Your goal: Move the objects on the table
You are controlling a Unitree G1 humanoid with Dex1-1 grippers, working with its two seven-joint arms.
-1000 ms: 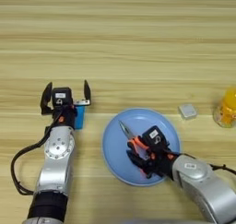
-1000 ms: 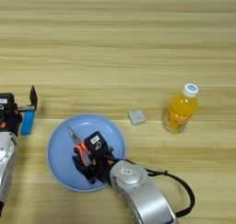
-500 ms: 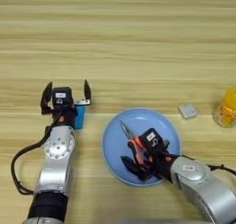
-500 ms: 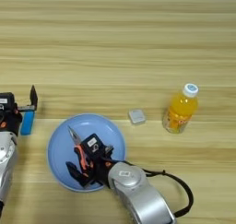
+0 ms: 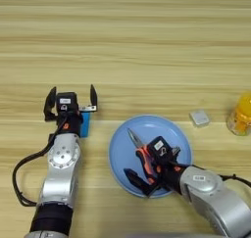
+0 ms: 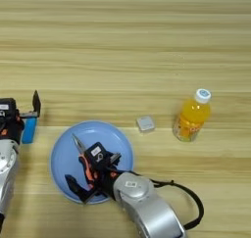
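The round light-blue plate point(image 5: 169, 131) lies at the near middle of the table point(image 5: 147, 46). On it rest the orange-and-black-handled pliers point(image 5: 138, 145), nose pointing up-left. My right gripper point(image 5: 153, 162) hovers over the plate, open, its fingers spread on either side of the pliers' handles; one black finger point(image 5: 133, 178) reaches toward the plate's near-left rim. The small white block point(image 5: 199, 117) sits just right of the plate. My left gripper point(image 5: 71, 99) stands open at the left, above a blue block point(image 5: 84, 125).
An orange-yellow bottle point(image 6: 192, 117) with a white cap stands upright to the right of the white block point(image 6: 145, 123). A black cable loops from my right wrist back to my right arm.
My right gripper's fingers have spread apart over the plate, one swinging toward the lower left. The pliers' nose stays where it was. The left arm has not moved.
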